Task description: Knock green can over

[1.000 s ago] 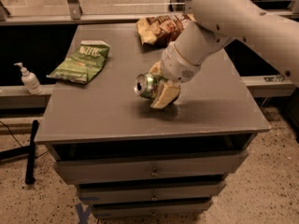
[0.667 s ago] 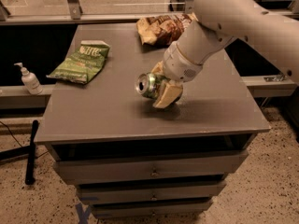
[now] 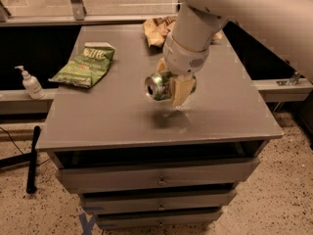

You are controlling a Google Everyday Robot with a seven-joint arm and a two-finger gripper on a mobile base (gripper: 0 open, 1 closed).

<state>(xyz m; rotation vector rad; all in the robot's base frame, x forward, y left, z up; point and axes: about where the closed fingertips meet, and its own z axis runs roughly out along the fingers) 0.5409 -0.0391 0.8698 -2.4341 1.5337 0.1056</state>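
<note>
The green can (image 3: 157, 86) lies on its side with its silver top facing front-left, held between the tan fingers (image 3: 180, 92) of my gripper (image 3: 171, 83). The gripper is shut on the can and comes down from the white arm (image 3: 195, 28) at the upper right. The can hangs a little above the middle of the grey table top (image 3: 98, 121), with its shadow on the surface just below. The can's far side is hidden behind the fingers.
A flat green chip bag (image 3: 85, 65) lies at the table's left. A brown snack bag (image 3: 157, 28) lies at the back, partly behind the arm. A white pump bottle (image 3: 30, 82) stands on the ledge to the left. Drawers (image 3: 159, 180) sit under the table top.
The gripper still holds the tipped can over the middle of the table; it stands slightly higher, its shadow further below. The view of the table has not changed.
</note>
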